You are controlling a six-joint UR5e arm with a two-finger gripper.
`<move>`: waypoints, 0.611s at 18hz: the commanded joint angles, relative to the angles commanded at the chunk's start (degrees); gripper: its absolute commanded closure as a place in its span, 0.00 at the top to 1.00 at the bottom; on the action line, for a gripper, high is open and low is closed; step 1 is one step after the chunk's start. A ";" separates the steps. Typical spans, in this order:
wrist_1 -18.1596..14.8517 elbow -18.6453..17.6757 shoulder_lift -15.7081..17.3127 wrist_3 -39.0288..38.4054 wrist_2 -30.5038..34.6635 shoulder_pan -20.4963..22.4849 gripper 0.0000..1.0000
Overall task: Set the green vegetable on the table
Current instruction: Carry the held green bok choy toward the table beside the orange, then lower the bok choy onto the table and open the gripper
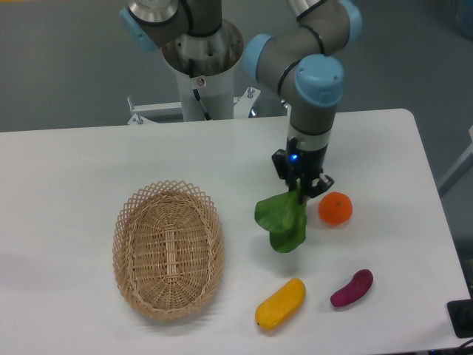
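Oval woven wicker basket (pixel 168 257) on the left of the white counter (pixel 89 166), leafy green vegetable (pixel 282 222) hanging from the pincer (pixel 301 191) right of it, round orange fruit (pixel 335 208) just right of the vegetable, yellow oblong vegetable (pixel 280 303) near front, purple eggplant-like piece (pixel 352 288) to its right

Lots of open white surface (pixel 66 170) on the left and along the back. The wicker basket (pixel 168 248) blocks the front left. An orange (pixel 335 208) sits just right of the end effector (pixel 301 189), with a yellow veggie (pixel 280 303) and purple piece (pixel 352 288) crowding the front right.
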 joint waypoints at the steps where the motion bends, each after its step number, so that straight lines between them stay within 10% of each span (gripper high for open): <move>1: 1.58 0.17 -1.40 -0.97 0.00 -0.87 0.33; 11: 3.71 1.93 -5.02 -1.59 1.14 -1.67 0.33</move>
